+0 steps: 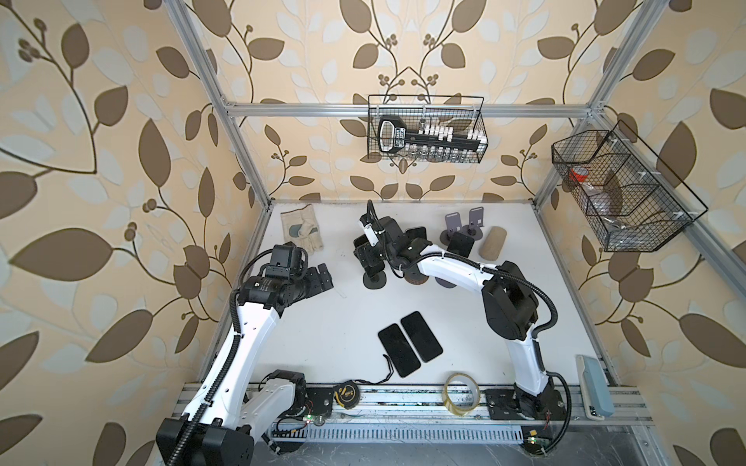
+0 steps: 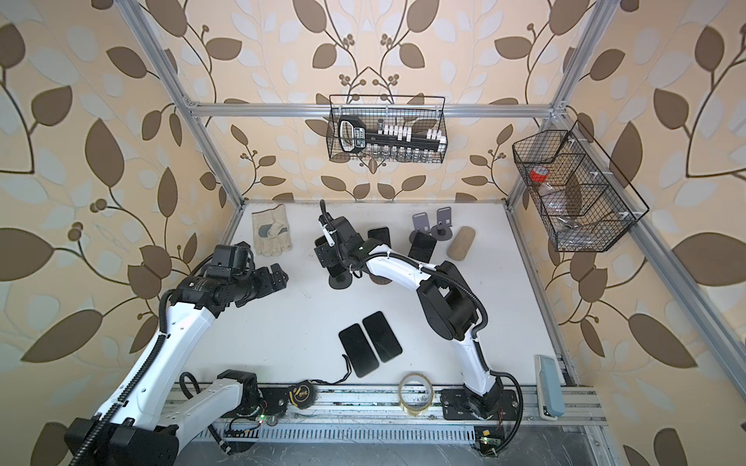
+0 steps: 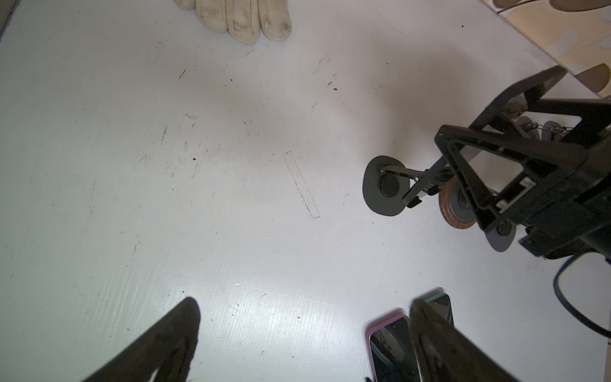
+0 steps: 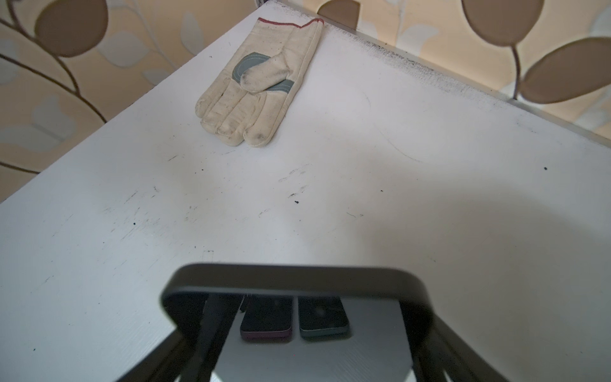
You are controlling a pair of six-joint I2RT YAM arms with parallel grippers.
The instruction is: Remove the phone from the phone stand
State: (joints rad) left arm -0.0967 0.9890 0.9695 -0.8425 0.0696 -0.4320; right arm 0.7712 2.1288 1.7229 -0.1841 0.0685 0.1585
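**Inventory of the table (image 1: pixel 306 331)**

- **Phone (image 4: pixel 294 277):** You had it upright toward the back edge, left of the middle, above the round base of the phone stand (image 1: pixel 374 281). Whether it sat in the cradle could not be made out.
- **Right gripper (image 1: pixel 366 258):** It was reaching in from the right, with one finger on each side of the phone. The wrist view showed the phone's top edge spanning the gap. You could not tell whether the fingers pressed on it or stood just off it.
- **Left gripper (image 1: pixel 325 279):** It hovered near the left edge with its fingers spread wide and nothing between them.
- **Glove (image 1: pixel 302 228):** A soiled cream glove lay flat by the back left corner.
- **Two flat phones (image 1: pixel 399 350) (image 1: pixel 422 335):** These lay screens up, side by side, between the middle and the front edge.
- **Propped phone (image 1: pixel 460 244):** It leaned on a stand right of the middle. A half-hidden phone (image 1: pixel 415 234) showed behind the right arm.
- **Bare stands (image 1: pixel 454 222) (image 1: pixel 476 218):** The pair stood side by side at the back edge.
- **Tan block (image 1: pixel 492 242):** This oblong piece lay just beside the bare stands, on their right.
- **Tape measure (image 1: pixel 348 393):** It sat on the rail along the front edge with its black cord trailing toward the flat phones.
- **Tape roll (image 1: pixel 462 393):** The clear roll lay flat on the same rail.
- **Blue-grey case (image 1: pixel 595 385):** It lay at the front right corner.
- **Wire baskets (image 1: pixel 426 129) (image 1: pixel 621 189):** One hung on the frame above the back edge and one above the right edge.
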